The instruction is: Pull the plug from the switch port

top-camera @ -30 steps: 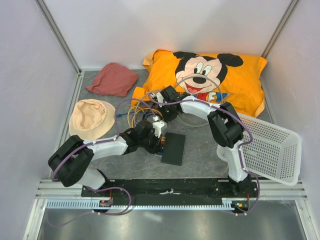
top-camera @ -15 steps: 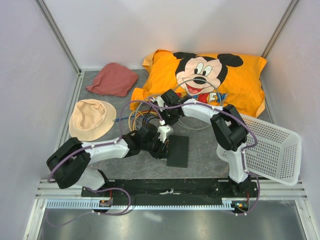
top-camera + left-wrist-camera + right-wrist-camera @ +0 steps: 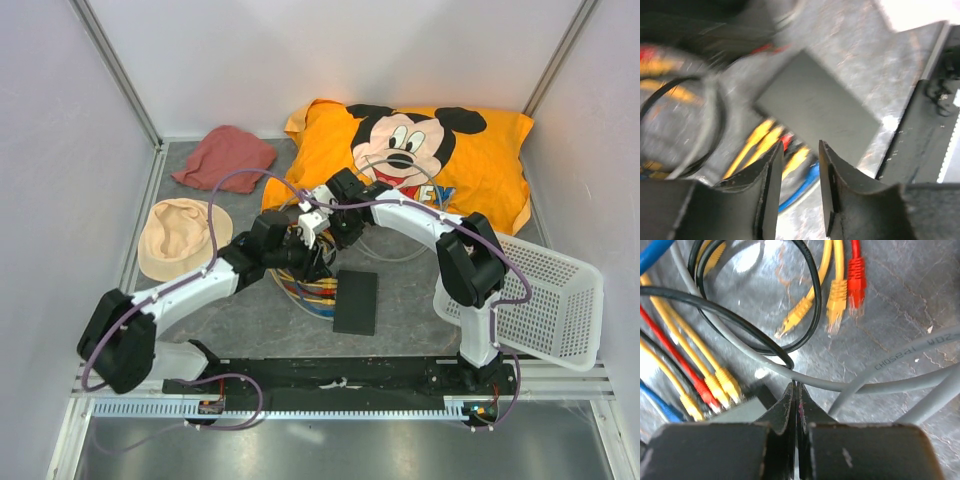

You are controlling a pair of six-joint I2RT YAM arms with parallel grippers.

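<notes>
The switch (image 3: 356,302) is a flat black box lying near the table's front; the left wrist view shows it too (image 3: 815,107). A tangle of yellow, red and blue cables (image 3: 308,285) lies against its left side. Several plugs (image 3: 715,387) end at a dark edge; I cannot tell whether they sit in ports. Other plugs (image 3: 837,295) lie loose. My left gripper (image 3: 308,250) hovers over the cables behind and left of the switch, open with nothing between its fingers (image 3: 800,147). My right gripper (image 3: 338,232) is shut and empty (image 3: 796,386), its tips just short of a grey cable (image 3: 850,385).
An orange Mickey Mouse pillow (image 3: 430,150) fills the back right. A red cloth (image 3: 225,158) and a beige hat (image 3: 183,235) lie at the left. A white mesh basket (image 3: 545,295) leans at the right. Walls close in both sides.
My left gripper has let go and opened, pulling back and up from the switch's left edge to above the cables. The switch slid slightly right. The right gripper stayed shut.
</notes>
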